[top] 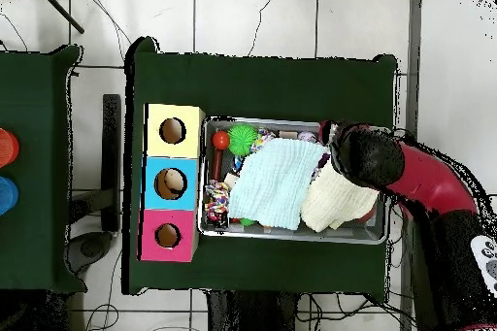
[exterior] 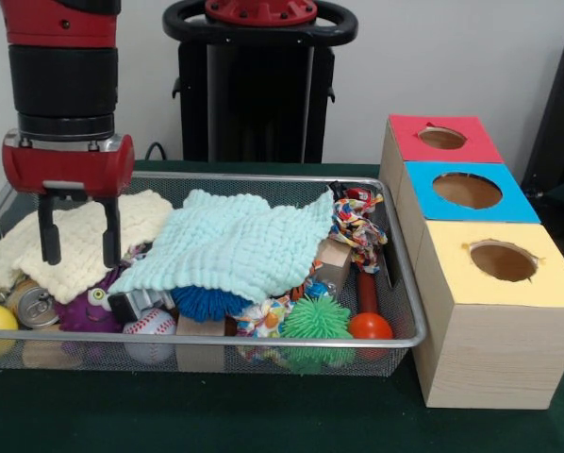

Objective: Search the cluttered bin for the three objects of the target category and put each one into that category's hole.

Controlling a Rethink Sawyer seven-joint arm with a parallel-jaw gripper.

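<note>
- Hand (exterior: 78, 230): fingers apart, empty, over the cream cloth (exterior: 46, 241) at the bin's end
- Mesh bin (exterior: 409, 283) on green counter (top: 262, 80): light blue cloth (exterior: 240, 241) hides most toys beneath
- Partly showing: baseball (exterior: 150, 326), can (exterior: 32, 304), green spiky ball (exterior: 316, 318)
- Three-hole box (exterior: 494, 311) beside bin

My table's green cloth (exterior: 169, 415) under everything, white wall (exterior: 433, 57) at 12 o'clock, overhead: second green table (top: 39, 152) at 9 o'clock carrying red disc (top: 5, 146) and blue disc (top: 5, 194), pale tiled floor (top: 447, 55) around
</note>
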